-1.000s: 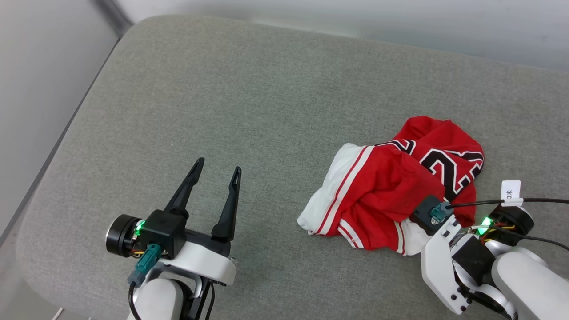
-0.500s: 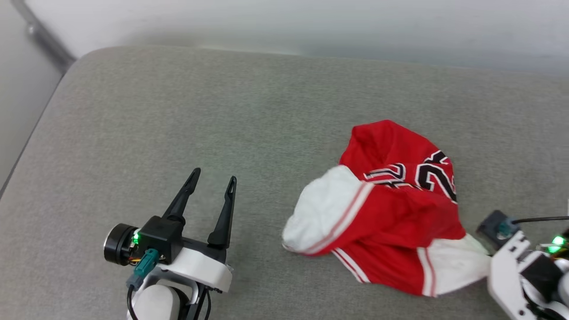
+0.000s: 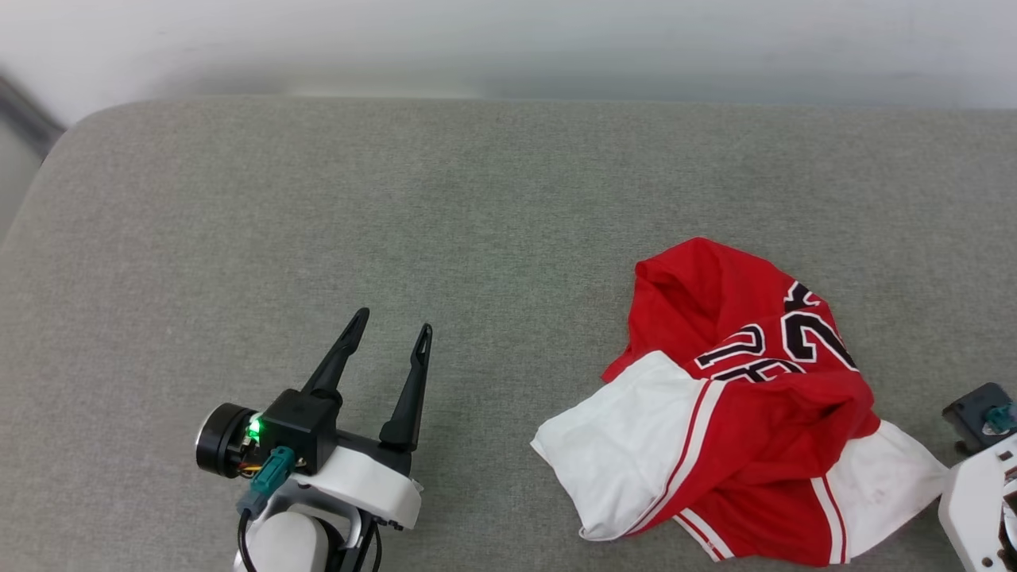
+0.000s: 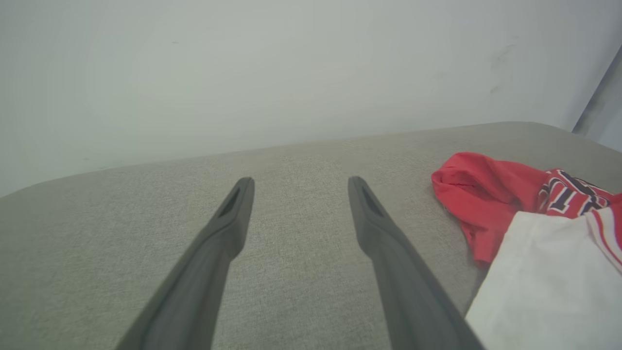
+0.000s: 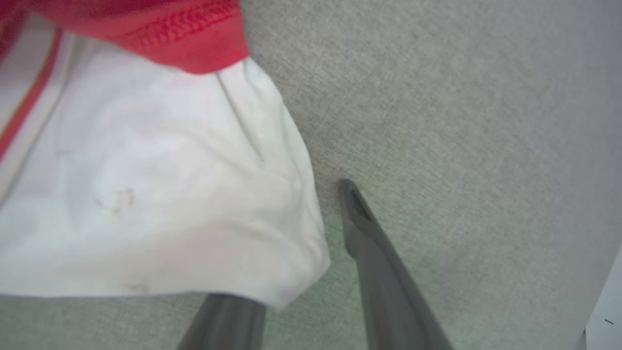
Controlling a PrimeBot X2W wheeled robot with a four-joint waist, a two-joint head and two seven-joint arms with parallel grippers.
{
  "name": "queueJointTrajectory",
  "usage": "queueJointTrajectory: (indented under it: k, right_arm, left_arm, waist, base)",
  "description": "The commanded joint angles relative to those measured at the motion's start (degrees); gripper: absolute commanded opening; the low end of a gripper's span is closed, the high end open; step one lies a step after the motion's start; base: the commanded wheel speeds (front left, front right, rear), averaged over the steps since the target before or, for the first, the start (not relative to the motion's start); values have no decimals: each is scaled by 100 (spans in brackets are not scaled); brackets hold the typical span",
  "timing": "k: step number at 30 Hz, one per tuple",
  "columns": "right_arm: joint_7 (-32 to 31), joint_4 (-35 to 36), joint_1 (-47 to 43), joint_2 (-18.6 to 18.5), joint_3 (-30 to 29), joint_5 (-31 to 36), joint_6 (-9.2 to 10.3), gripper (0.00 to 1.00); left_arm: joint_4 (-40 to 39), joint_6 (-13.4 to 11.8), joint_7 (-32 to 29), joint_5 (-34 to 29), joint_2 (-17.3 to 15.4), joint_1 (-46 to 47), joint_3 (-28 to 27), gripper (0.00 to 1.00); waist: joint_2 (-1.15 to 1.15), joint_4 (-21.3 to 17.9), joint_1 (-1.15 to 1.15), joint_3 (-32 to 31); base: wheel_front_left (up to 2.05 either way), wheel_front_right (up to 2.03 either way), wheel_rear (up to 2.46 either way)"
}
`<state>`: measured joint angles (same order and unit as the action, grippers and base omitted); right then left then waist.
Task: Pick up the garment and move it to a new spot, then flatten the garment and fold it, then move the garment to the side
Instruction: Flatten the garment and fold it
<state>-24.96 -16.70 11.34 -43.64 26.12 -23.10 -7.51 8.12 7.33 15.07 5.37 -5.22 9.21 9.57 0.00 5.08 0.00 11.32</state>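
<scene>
The only writing is on the shirt (image 3: 739, 413), lying at the near right. It's got big black characters (image 3: 794, 345) with white outlines, printed on the red part towards the far right side of the heap. The cloth is all bunched up, so folds cut them off. The one on the right looks like the top of a 2 or a 3. The ones left of it are rounded digits or letters, can't say which. In the left wrist view the same print is just a small scrap, unreadable.
</scene>
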Motion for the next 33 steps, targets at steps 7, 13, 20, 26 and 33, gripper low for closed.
queueJointTrajectory:
  k: [7, 13, 20, 26, 33]
  right_arm:
    - [932, 533, -421, 515, -1284, 26, 4, 100]
    - [1713, 1498, -933, 1239, -2477, -130, 4, 100]
    - [2513, 2172, -1260, 2130, -3025, 194, 4, 100]
    - [2576, 2420, -1271, 2515, -3138, 517, 4, 100]
    - [2542, 2545, -1121, 2777, -3152, 751, 4, 100]
  left_arm:
    - [-40, 11, 15, 96, -28, -153, 45, 100]
    - [-121, 13, 15, 344, -5, -279, 82, 100]
    - [80, 15, -273, 772, -299, -330, 839, 100]
    - [-412, 9, -1998, 1233, -738, -16, 1423, 100]
    - [-1017, -60, -4266, 1191, -1137, 275, 1783, 100]
  waist:
    - [0, -277, 0, -139]
    - [0, -459, 0, -193]
    - [0, -535, 0, -145]
    - [0, -551, 0, 40]
    - [0, -768, 0, 383]
  base:
    - [0, 0, 0]
    - [0, 0, 0]
    - [0, 0, 0]
    - [0, 0, 0]
    - [0, 0, 0]
